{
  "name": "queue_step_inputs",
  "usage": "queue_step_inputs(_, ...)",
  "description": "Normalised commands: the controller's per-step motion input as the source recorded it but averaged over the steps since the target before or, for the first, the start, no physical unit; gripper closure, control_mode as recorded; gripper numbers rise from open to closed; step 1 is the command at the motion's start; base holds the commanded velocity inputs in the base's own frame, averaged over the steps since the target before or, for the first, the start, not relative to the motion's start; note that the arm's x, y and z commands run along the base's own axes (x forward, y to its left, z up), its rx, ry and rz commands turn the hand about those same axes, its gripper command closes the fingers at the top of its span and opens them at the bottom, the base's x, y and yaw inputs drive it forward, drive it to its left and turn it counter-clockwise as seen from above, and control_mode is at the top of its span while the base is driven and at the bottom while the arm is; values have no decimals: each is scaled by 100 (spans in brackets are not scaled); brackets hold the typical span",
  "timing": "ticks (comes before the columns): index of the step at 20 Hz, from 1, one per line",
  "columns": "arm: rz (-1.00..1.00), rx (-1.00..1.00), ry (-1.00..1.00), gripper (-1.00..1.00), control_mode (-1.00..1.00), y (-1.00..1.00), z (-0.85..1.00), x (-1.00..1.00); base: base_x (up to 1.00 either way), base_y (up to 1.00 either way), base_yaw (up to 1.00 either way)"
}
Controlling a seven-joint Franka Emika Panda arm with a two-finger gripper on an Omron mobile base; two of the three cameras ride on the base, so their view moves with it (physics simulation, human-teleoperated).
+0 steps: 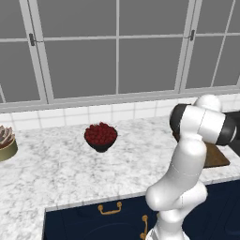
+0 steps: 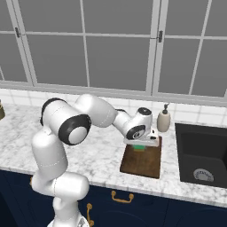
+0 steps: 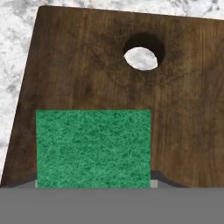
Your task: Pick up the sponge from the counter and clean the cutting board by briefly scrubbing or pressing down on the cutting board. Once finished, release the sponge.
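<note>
In the hand view the sponge (image 3: 93, 148) fills the lower left, its long axis across the frame, directly beneath the gripper (image 2: 141, 144) and seemingly clamped, over the cutting board (image 3: 131, 96), whose hole sits upper right.

The sponge (image 3: 93, 148) shows a speckled green top. The board (image 3: 183, 109) is dark brown with streaky grain. The counter (image 1: 56, 168) is white marbled with grey veins. Cabinets (image 2: 177, 213) are navy, handles (image 2: 121, 197) gold. The bowl (image 1: 100, 136) is dark, its fruit red.
</note>
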Motion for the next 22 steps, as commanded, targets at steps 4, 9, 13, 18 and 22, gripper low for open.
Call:
queue_step_inputs(4, -9, 0, -17, 100, -100, -2, 4, -8, 0, 0, 0)
queue_step_inputs(9, -9, -1, -9, 100, -100, 0, 22, -13, 0, 0, 0)
queue_step_inputs(13, -7, -15, 2, 100, -100, 0, 86, -3, 0, 0, 0)
queue_step_inputs(18, -3, -9, 13, 100, -100, 11, -8, -1, 0, 0, 0)
queue_step_inputs(22, -7, 0, 13, 100, -100, 0, -73, -29, 0, 0, 0)
